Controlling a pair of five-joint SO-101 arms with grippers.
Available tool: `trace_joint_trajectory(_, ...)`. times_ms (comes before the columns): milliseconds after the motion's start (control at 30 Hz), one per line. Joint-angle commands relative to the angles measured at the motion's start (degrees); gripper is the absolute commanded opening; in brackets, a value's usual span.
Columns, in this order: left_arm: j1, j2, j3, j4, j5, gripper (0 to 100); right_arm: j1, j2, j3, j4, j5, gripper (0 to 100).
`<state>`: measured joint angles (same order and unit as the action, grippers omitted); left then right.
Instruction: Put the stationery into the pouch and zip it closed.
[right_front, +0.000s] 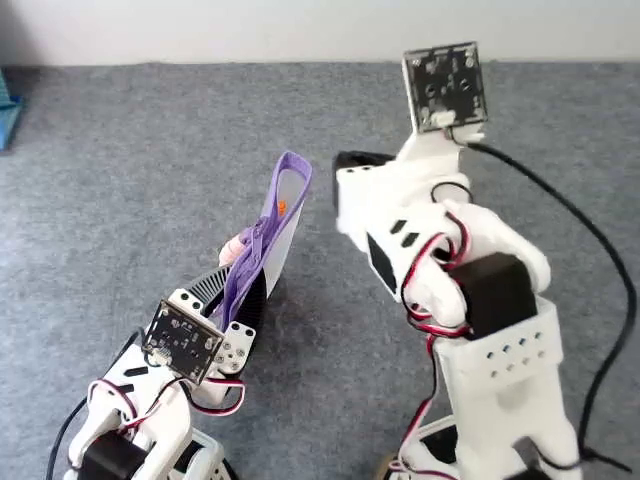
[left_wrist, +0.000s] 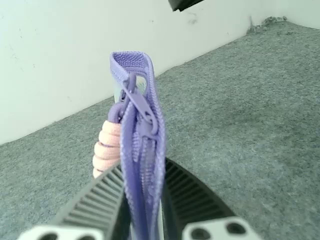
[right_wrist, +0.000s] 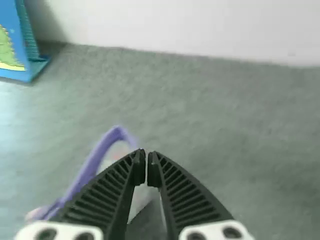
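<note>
**Step in hand.** Zipping, by my reading. The purple pouch (right_front: 281, 215) is held on edge above the grey felt table (right_front: 120, 150). A scrap of orange (right_front: 282, 207) shows at its far end, apparently inside. The zipper slider (left_wrist: 132, 90) sits about midway along the pouch. Whether the teeth are joined along the whole length, I cannot tell from here.

**Item beside the pouch.** A pink ridged piece (left_wrist: 107, 145) is pressed against the pouch's side, just past the jaws. It could be loose stationery or a charm on the pouch; I cannot say which.

**Left gripper** (left_wrist: 142, 167). Raised, near the front of the table, with the arm stretched forward. The ribbed fingers (left_wrist: 100, 192) are clamped narrow around the near end of the pouch, holding it upright with the zip edge upward.

**Right gripper** (right_wrist: 145, 160). Raised above the table and angled down toward the pouch's far end, just beside it but apart from it. The fingers (right_wrist: 172, 185) are drawn together to a thin slit with nothing between them.

**Next move calls for.** If any zip is left open, the right jaws would need to part a little and pinch the small slider tab. The pull would then run along the zip line while the left grip holds against it. The tab is a small target, and the upright pouch looks likely to twist under a sideways tug.

**Other.** A blue box (right_wrist: 15, 45) at the table's far edge, well apart.
</note>
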<state>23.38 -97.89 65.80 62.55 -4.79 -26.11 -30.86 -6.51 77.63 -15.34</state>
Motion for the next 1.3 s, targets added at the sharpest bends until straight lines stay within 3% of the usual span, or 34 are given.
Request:
trace_joint_trajectory(0,0.18,-0.26,-0.4,-0.18,-0.53,1,-6.9,3.74,-12.31,8.48,-9.76,8.0)
trace_joint_trajectory(133,0.18,-0.26,-0.4,-0.09,-0.53,1,-14.64,6.29,-18.81,14.11,-12.48,17.4)
trace_joint_trajectory(467,-0.18,-0.26,-0.4,-0.09,-0.62,1,-24.13,8.22,-19.16,14.73,-12.75,17.6)
trace_joint_trajectory(700,-0.18,-0.26,-0.66,-0.18,-0.62,1,-24.13,15.52,-19.16,18.51,-12.84,16.5)
trace_joint_trajectory(833,-0.26,-0.26,-0.75,-0.18,-0.62,1,-19.91,16.22,-19.52,19.03,-12.57,0.0)
trace_joint_trajectory(900,-0.26,-0.26,-0.75,-0.18,-0.62,1,-17.45,16.22,-19.52,19.21,-12.31,3.9)
trace_joint_trajectory(1267,-0.26,-0.26,-0.75,-0.26,-0.62,1,-10.68,12.53,-19.6,13.23,-3.78,0.8)
